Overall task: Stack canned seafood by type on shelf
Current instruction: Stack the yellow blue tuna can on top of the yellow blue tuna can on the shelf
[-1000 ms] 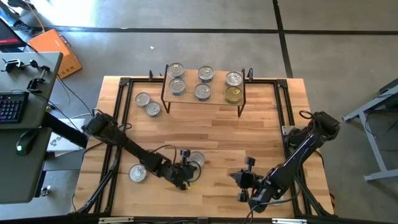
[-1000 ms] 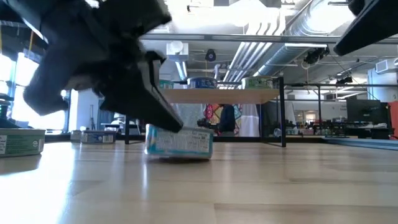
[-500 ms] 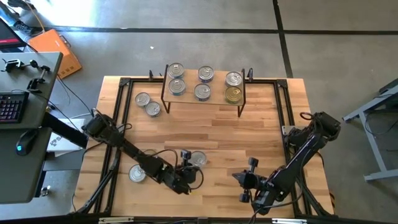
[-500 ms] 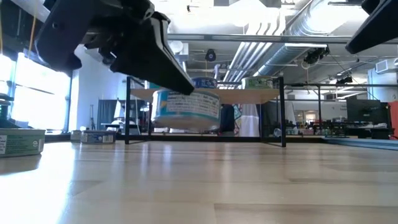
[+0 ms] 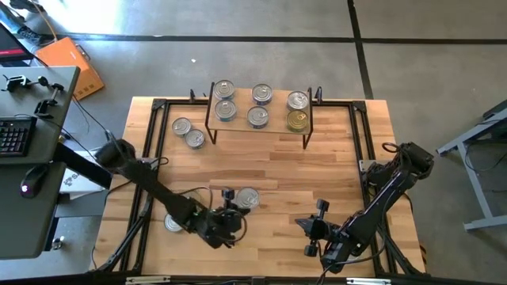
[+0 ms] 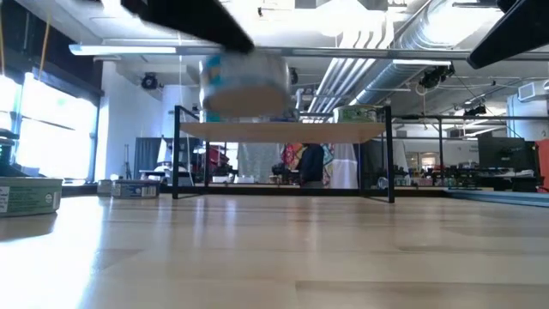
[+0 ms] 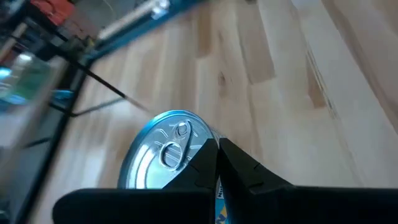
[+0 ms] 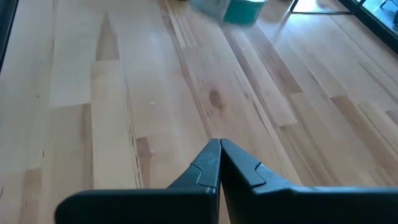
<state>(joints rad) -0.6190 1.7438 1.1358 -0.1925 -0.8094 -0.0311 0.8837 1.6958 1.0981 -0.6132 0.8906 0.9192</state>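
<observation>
My left gripper [image 5: 238, 198] is over the near middle of the table, shut on a silver-topped can with a bluish label [image 5: 249, 198]. In the low view this can [image 6: 246, 81] hangs in the air above the level of the shelf board [image 6: 283, 130]. The shelf [image 5: 273, 129] stands at the far edge on thin black legs, with several silver-topped cans and one gold-topped can [image 5: 296, 120] on it. Two cans [image 5: 188, 132] rest on the table left of it. My right gripper [image 5: 310, 224] waits, shut, near the table's near right. My left gripper pinches the can at the edge of its top [image 7: 198, 148], on the side toward the table's near edge. The two fingers [image 7: 233, 163] stand close together, with a strip of blue label [image 7: 219, 198] showing between them. They come slanting from the table's left. The can is lifted clear, top up.
One more can [image 5: 171, 224] sits by the near left edge, partly under the left arm. A black frame [image 5: 150, 134] runs around the tabletop. Bare wood lies between the shelf and both grippers. A desk with a keyboard [image 5: 14, 134] stands beyond the table's left side.
The left gripper has risen and carried the can with it. The can stood on the table a second ago, hung at shelf-board height half a second ago, and is now above the board. The gripper has also drifted slightly toward the far edge.
</observation>
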